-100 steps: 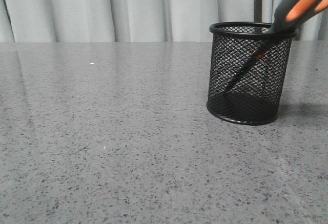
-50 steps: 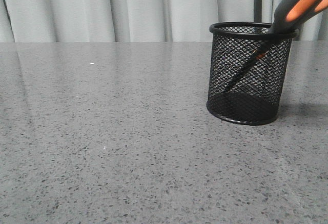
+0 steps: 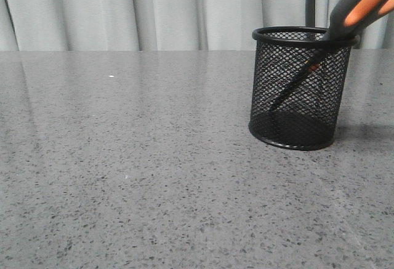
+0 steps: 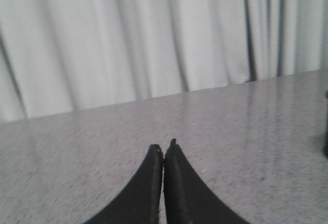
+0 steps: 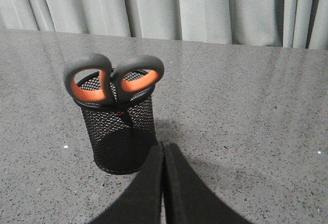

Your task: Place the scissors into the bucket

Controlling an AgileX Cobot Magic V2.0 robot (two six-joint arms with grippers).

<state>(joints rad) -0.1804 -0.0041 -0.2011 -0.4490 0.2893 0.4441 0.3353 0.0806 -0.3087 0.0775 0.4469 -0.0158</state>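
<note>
The bucket (image 3: 300, 87), a black wire-mesh cup, stands upright on the grey table at the right of the front view. The scissors (image 3: 358, 5) lean inside it, blades down, grey handles lined in orange sticking out over the rim to the right. The right wrist view shows the bucket (image 5: 119, 131) with the scissors' two handle loops (image 5: 114, 78) above its rim. My right gripper (image 5: 163, 146) is shut on nothing, just beside the bucket and apart from the scissors. My left gripper (image 4: 163, 148) is shut and empty over bare table. Neither gripper shows in the front view.
The speckled grey table (image 3: 135, 158) stretches wide to the left of the bucket. Pale curtains (image 3: 154, 10) hang along its far edge.
</note>
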